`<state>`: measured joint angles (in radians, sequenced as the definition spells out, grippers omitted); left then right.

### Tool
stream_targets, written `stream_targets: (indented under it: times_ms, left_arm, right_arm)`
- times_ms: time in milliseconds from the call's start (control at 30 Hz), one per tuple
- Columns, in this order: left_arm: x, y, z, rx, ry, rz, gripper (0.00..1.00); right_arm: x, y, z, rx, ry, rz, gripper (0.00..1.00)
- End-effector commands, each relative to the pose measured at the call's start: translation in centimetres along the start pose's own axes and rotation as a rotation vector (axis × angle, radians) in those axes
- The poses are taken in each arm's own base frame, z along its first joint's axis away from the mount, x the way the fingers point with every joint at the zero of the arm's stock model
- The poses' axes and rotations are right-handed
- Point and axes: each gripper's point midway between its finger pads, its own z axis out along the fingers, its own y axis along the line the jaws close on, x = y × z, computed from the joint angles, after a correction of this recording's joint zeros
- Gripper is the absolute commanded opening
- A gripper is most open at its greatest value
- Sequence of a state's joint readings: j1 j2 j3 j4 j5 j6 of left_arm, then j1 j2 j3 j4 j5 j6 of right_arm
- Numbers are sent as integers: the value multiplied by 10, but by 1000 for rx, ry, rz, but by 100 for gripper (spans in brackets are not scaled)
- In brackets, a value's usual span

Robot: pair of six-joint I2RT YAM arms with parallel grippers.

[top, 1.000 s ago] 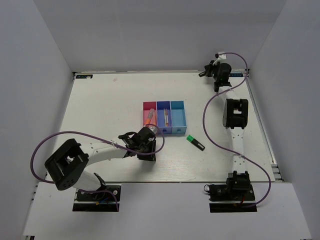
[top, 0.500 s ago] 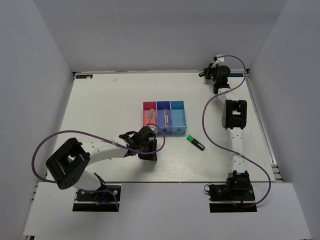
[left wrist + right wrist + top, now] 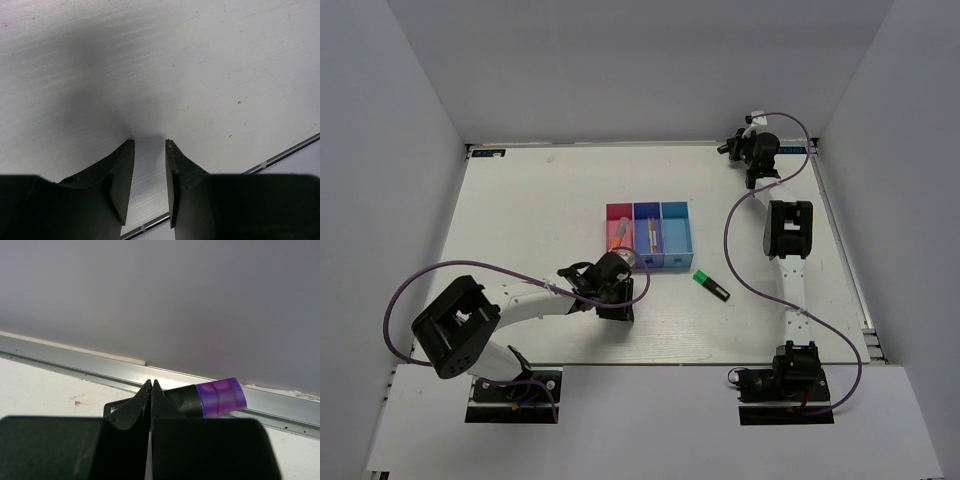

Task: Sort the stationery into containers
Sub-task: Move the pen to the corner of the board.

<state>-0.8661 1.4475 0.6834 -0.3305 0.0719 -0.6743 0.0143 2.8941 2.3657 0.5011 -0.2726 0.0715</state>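
- Lying flat on the matte white table (image 3: 520, 220): stubby green-black highlighter (image 3: 711, 285), near the glossy plastic bins (image 3: 677, 236).
- Left gripper (image 3: 149, 142): narrow gap, nothing between the jaws.
- Right gripper (image 3: 151, 382): pinched closed. Its wrist view shows the translucent purple-capped highlighter (image 3: 210, 397) just behind it, along a metal rail (image 3: 60, 365).

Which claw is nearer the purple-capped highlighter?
Right. The right claw is shut beside the purple highlighter by the far wall; the left claw is far off, by the bins.

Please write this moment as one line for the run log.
left claw: open, empty | right claw: shut, purple highlighter just behind its tips | green highlighter: loose, outside the bins
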Motion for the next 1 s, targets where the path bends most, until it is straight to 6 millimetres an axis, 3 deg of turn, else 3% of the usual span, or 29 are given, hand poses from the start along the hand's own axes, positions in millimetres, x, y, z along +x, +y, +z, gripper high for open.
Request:
stream_targets:
  times_ms: [0,367,433,467,500,567,600,700,733,833,900,967]
  left_arm:
    - [3,5,0,-20,16,-3,42]
    - [7,9,-2,-23,13,-12,42]
    - [7,10,-3,-24,10,-16,42]
    - [6,9,-5,-20,4,-16,42]
    - [9,11,-4,-25,9,-19,42]
    - [10,12,-5,-26,7,-22,42]
    - [9,11,-5,-22,4,-21,42]
    - [9,12,-7,-24,2,-22,42]
    - [9,13,-6,-28,1,-19,42]
    - [10,12,-7,-22,-2,-20,42]
    - [11,14,-7,-24,-2,-22,42]
    - [9,12,-9,-17,-9,-21,42]
  right_arm:
    - [-16,-2,2,-2,-56,-30,0]
    - [-16,9,-12,-32,-13,-13,0]
    - [-8,9,-16,-32,4,-11,0]
    - [-19,10,-17,-36,-10,-22,0]
    - [-9,10,-20,-32,9,-15,0]
    - [-18,11,-22,-33,-4,-22,0]
    - [-10,12,-25,-35,12,-21,0]
    - [-13,14,-26,-29,12,-28,0]
    - [-17,-8,-32,8,8,-24,0]
    - [-12,-11,-40,18,24,-26,0]
    - [-24,-11,-43,20,8,-35,0]
    - [-13,-14,-48,29,29,-31,0]
